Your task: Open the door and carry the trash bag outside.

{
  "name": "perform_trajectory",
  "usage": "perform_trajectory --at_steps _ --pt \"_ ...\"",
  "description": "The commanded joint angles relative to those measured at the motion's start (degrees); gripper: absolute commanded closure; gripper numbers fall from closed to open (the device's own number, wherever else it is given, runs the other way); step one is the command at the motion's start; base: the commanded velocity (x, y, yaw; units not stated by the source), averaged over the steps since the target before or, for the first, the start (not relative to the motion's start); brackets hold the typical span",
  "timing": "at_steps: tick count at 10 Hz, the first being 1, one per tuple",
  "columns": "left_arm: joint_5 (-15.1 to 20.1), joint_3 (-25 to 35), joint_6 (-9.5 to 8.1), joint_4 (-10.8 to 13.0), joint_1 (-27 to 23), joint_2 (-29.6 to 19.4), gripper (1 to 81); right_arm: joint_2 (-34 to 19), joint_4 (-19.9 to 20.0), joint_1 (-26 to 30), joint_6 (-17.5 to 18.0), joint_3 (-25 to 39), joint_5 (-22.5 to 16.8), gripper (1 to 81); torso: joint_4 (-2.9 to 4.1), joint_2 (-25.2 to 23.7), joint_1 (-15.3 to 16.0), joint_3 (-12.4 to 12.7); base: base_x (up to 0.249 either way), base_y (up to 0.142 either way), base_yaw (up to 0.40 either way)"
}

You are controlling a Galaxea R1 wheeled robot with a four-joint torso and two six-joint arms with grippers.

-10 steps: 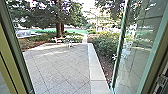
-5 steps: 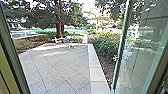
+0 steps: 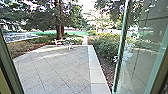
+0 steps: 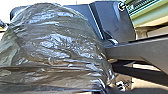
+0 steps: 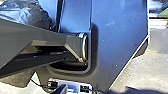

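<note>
The dark, shiny trash bag [image 4: 55, 45] bulges large and close in the left wrist view, beside the robot's dark body. Part of the same trash bag [image 5: 23, 13] appears in the right wrist view, behind the jointed bar. How the bag is held cannot be made out. In the head view, the glass door [image 3: 142, 50] stands open on the right, with its upright metal edge towards the paving. A door frame post [image 3: 11, 62] slants down the left side, and the doorway between them gives onto the outside.
Beyond the doorway lies a tiled patio [image 3: 55, 67], with a paler paved border [image 3: 96, 67] along its right side. Bushes [image 3: 105, 46] grow past that border. A small table with chairs [image 3: 67, 44] stands at the far end, and a tree trunk [image 3: 59, 31] rises behind.
The head view has shifted forward towards the doorway. The left frame has slid towards the picture's edge and more patio shows; the door still stands open.
</note>
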Motion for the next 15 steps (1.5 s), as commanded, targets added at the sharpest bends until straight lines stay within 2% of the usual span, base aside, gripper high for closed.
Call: perform_trajectory --at_steps 1,15 --pt "3.0 0.4 0.50 0.3 -2.8 0.2 81.1 0.4 0.4 2.8 -0.1 0.1 -3.0 1.0 0.00 0.0 0.0 0.0 0.083 0.000 0.000" --pt "3.0 0.4 0.50 0.3 -2.8 0.2 81.1 0.4 0.4 2.8 -0.1 0.2 -3.0 1.0 0.00 0.0 -0.1 0.0 0.110 0.000 0.000"
